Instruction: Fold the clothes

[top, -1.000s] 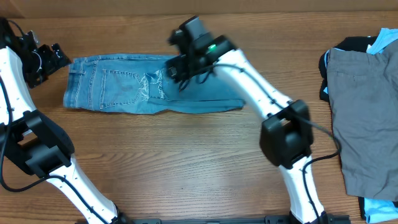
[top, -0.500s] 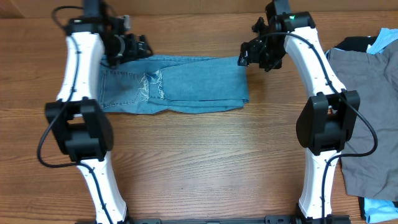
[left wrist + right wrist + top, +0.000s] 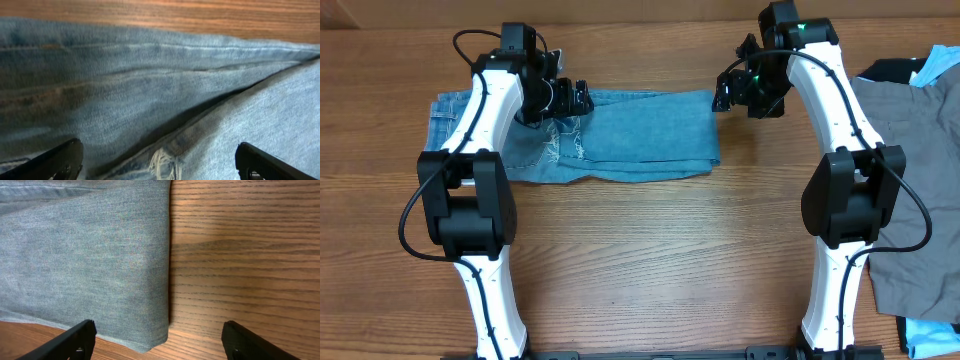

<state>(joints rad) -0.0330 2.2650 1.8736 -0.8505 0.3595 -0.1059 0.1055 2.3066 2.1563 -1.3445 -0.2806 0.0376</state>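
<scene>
The light-blue jeans [image 3: 640, 135] lie folded in a long strip across the far part of the table, waistband to the left. My left gripper [image 3: 578, 98] hovers open over their middle by the frayed rip [image 3: 162, 164]; denim [image 3: 150, 85] fills the left wrist view between its spread fingers [image 3: 55, 162], nothing gripped. My right gripper [image 3: 727, 94] is open just above the strip's right folded end. The fold edge [image 3: 162, 280] runs between the right gripper's [image 3: 157, 330] fingers [image 3: 250, 341]. Grey trousers [image 3: 905, 170] lie at the right on a black garment [image 3: 880, 72] and a pale-blue one [image 3: 938, 62].
Bare wooden table [image 3: 650, 260] spreads in front of the jeans and between them and the pile at the right. More pale-blue cloth [image 3: 930, 335] shows at the pile's near corner. Both arm bases stand at the near edge.
The left arm swung in from the far left to above the middle of the jeans. The right arm moved from the middle to the right folded end. Both sets of jaws widened.
</scene>
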